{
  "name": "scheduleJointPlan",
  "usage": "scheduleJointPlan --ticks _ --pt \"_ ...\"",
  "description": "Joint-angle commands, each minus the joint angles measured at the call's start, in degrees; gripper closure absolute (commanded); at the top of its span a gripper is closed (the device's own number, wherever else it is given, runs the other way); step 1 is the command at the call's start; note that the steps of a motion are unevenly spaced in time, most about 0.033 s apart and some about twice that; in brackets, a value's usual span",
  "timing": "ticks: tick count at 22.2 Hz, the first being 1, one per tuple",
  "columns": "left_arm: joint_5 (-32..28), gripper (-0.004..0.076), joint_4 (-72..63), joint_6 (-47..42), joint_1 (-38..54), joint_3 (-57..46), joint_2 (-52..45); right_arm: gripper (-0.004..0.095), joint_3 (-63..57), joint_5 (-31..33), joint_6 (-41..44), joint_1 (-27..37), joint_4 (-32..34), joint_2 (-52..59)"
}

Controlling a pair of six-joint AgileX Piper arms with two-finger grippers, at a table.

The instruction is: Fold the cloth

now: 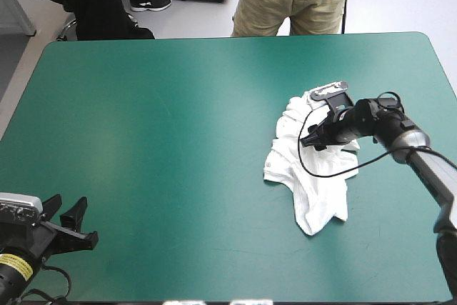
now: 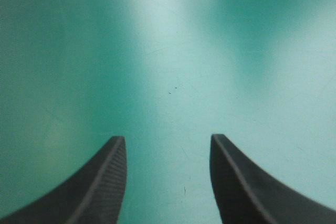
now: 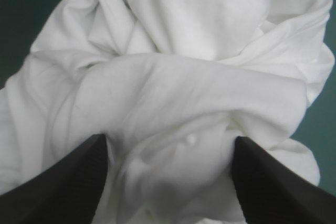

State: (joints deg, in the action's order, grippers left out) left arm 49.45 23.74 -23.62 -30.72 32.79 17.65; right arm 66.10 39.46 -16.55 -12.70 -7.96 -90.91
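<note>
Currently the T-shirt [image 1: 314, 176] lies as a crumpled white heap on the right half of the bench [image 1: 171, 105]. It is nearer the centre than the right edge and roughly midway between the far and near edges. One lobe of cloth trails toward the near edge.

Over the far part of the heap, the right claw [image 1: 308, 141] sits low, pointing toward the left edge. In its own wrist view the black fingers [image 3: 73, 182] stand wide apart, gripping nothing. Bunched white folds fill the gap between them and the field ahead.

At the near left corner, well apart from the T-shirt, the left claw [image 1: 66, 208] is also wide. Bare teal-green cover [image 2: 79, 51] shows between and ahead of its fingers.
</note>
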Motion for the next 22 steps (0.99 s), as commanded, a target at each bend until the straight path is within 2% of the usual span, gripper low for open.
scheduleJointPlan --ticks 1,2,4,6,7,9,12,22 --pt "-3.76 0.0365 1.23 -0.68 -0.12 1.31 0.51 0.0304 4.98 -1.48 1.31 -0.02 1.76 -3.79" --pt "-3.76 0.0365 1.23 -0.68 -0.12 1.31 0.51 0.0333 5.56 -0.83 1.43 -0.02 1.86 -4.98" --pt "-3.89 0.0365 1.23 -0.68 -0.12 1.31 0.51 0.0525 6.54 1.54 1.43 -0.02 1.76 -7.52" --pt "-4.68 0.0365 1.23 -0.68 -0.12 1.31 0.51 0.0872 6.54 2.88 -0.47 -0.02 1.24 -9.04" --pt "-5.09 0.0365 1.23 -0.68 -0.12 1.31 0.51 0.0921 6.54 2.75 -1.11 -0.02 0.63 -9.16" --pt "-6.54 0.0365 1.09 -0.68 -0.12 1.31 0.51 0.0916 6.63 2.33 -4.65 -0.27 -3.38 -9.27" --pt "-7.10 0.0365 1.09 -0.68 -0.12 1.31 0.51 0.0916 7.27 2.24 -9.64 -4.10 -8.80 -9.39" --pt "-7.10 0.0365 0.70 -0.68 -0.12 1.31 0.51 0.0916 13.41 2.21 -12.28 -20.87 -9.41 -9.62"
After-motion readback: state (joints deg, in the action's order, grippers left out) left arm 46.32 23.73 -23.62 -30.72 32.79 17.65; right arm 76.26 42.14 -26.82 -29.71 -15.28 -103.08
